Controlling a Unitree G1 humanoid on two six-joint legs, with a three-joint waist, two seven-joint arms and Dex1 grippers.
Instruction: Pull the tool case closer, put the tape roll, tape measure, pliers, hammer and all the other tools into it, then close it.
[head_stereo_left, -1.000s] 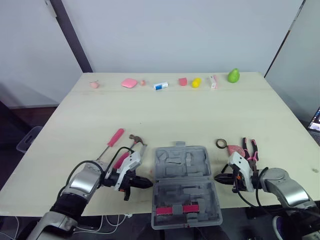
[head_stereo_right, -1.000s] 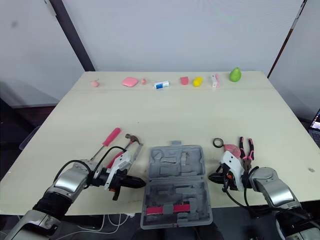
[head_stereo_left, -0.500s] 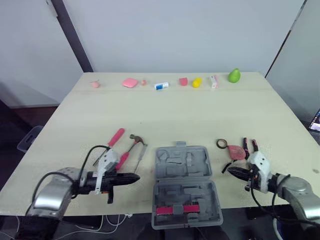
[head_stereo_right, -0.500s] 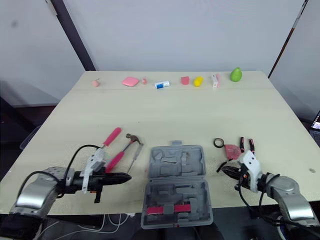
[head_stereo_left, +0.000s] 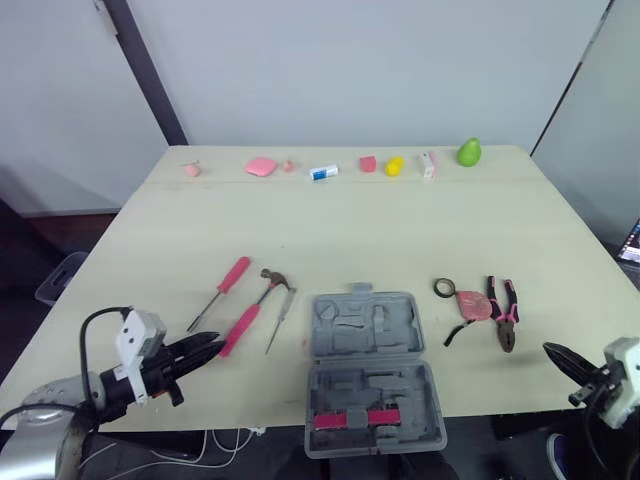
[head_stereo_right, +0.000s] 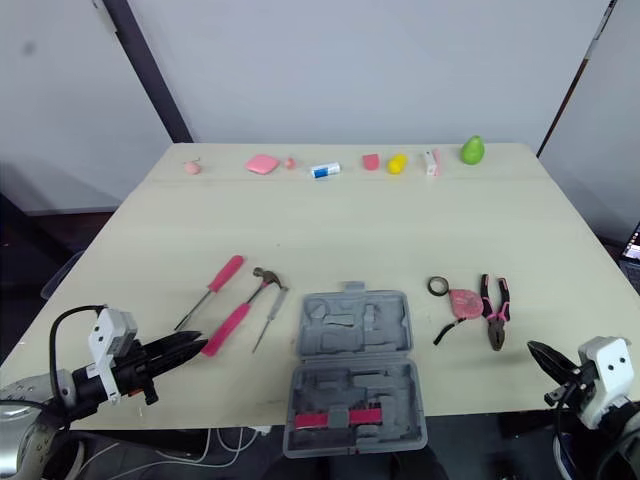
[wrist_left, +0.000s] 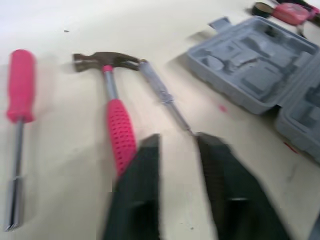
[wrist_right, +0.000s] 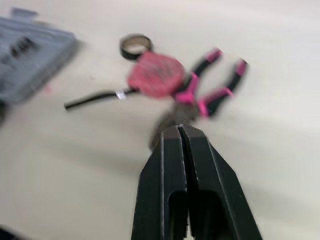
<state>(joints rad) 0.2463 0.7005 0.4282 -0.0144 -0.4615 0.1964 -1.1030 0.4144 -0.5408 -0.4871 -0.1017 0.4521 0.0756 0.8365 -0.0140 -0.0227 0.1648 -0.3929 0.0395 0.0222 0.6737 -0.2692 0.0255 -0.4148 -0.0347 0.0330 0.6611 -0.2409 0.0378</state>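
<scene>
The grey tool case (head_stereo_left: 372, 375) is lying open at the near middle of the table (head_stereo_left: 400, 230), its lid half toward the far side. It looks close enough already, so loading is probably the step in hand.

The left gripper (wrist_left: 177, 142) is hanging low at the case's 9 o'clock, fingers parted a little and holding nothing. It is pointing at the pink-handled hammer (head_stereo_left: 255, 308), which is lying between a pink screwdriver (head_stereo_left: 225, 285) and a thin metal-shafted tool (head_stereo_left: 280, 322). The fingers should probably be opening wider, then straddling the ribbed grip toward the head end so the hammer is not tipping when lifted, and keeping off the thin tool just beside it.

The right gripper (wrist_right: 181, 129) is sitting at the case's 3 o'clock, over the table's near right part, fingers pressed together and empty. The pliers (head_stereo_left: 503, 312), tape measure (head_stereo_left: 470, 304) and tape roll (head_stereo_left: 444, 288) are clustered at the case's 2 o'clock. It needs opening before approaching. Starting with the pliers, the nearest, looks safest.
</scene>
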